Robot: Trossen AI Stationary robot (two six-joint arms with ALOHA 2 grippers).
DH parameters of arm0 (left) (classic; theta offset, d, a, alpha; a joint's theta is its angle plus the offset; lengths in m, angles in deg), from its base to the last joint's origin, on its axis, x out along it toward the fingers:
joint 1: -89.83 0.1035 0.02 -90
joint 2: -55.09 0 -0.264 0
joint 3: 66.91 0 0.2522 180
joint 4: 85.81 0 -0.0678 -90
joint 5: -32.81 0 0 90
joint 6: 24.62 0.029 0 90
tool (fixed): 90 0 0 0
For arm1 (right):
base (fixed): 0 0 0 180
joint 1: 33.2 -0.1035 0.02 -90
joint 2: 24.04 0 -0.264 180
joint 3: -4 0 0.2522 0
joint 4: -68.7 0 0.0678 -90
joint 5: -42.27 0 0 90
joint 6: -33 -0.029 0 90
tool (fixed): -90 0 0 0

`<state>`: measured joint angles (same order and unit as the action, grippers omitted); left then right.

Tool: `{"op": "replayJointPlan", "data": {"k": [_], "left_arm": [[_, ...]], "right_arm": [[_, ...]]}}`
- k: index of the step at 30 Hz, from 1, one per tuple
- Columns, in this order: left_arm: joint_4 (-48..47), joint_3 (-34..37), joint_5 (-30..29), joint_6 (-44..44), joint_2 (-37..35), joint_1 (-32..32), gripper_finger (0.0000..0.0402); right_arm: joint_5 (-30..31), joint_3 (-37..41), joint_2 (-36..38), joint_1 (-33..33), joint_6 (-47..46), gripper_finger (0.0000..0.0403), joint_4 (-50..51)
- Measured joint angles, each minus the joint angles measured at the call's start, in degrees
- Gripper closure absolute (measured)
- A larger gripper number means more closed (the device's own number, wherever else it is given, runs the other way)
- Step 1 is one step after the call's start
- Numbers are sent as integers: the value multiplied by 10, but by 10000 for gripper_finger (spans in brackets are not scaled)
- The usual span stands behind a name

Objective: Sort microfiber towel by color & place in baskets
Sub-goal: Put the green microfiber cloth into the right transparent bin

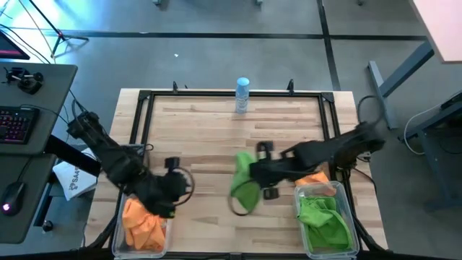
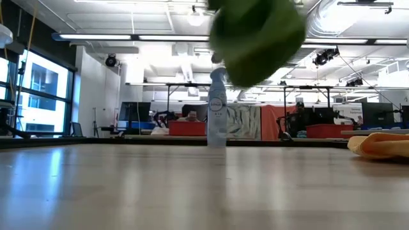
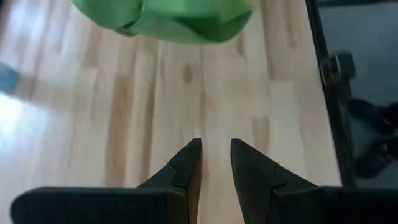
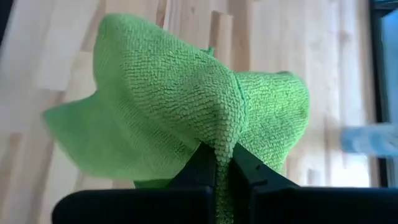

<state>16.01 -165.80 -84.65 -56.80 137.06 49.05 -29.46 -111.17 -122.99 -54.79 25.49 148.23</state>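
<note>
A bright green towel (image 1: pixel 245 189) hangs from my right gripper (image 1: pixel 254 172) over the middle of the table. It shows lifted clear in the low view (image 2: pixel 257 37) and far off in the left wrist view (image 3: pixel 168 18). The right clear basket (image 1: pixel 349 217) holds green towels (image 1: pixel 321 217). An orange towel (image 1: pixel 313 178) lies on the table just beyond it, also seen low (image 2: pixel 382 144). The left basket (image 1: pixel 119 235) holds orange towels (image 1: pixel 142 222). My left gripper (image 1: pixel 175 183) hovers beside that basket, its fingers narrowly open (image 3: pixel 216 149) on nothing. My right gripper (image 4: pixel 224 158) pinches a bunched fold of the green towel (image 4: pixel 224 142) between its two fingers. The rest of the cloth spreads slack around and beyond the fingertips. The towel is lifted clear of the table.
A white-and-blue bottle (image 1: pixel 242 94) stands upright at the far middle of the table (image 2: pixel 217 108). A black metal frame (image 1: pixel 144 97) runs along the table's edges. Bare wood lies between the two arms (image 1: pixel 209 137). A desk with a keyboard (image 1: pixel 18 123) stands to the left.
</note>
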Motion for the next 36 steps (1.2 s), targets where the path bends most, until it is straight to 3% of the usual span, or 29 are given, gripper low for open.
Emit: {"op": "replayJointPlan", "data": {"k": [5,10,16,22,31,36], "left_arm": [[56,0,-3,83,7,67,328],[83,0,-3,113,22,119,328],[119,1,12,150,53,165,328],[155,1,36,149,88,198,328],[220,1,40,149,125,215,328],[244,1,44,149,130,215,328]], "right_arm": [[34,0,91,-46,-76,401,69],[41,0,158,-113,-239,402,150],[15,0,174,-232,-393,402,242],[-26,4,170,-348,-514,403,241],[-127,181,170,-436,-590,403,237],[-126,286,169,-433,-565,403,143]]}}
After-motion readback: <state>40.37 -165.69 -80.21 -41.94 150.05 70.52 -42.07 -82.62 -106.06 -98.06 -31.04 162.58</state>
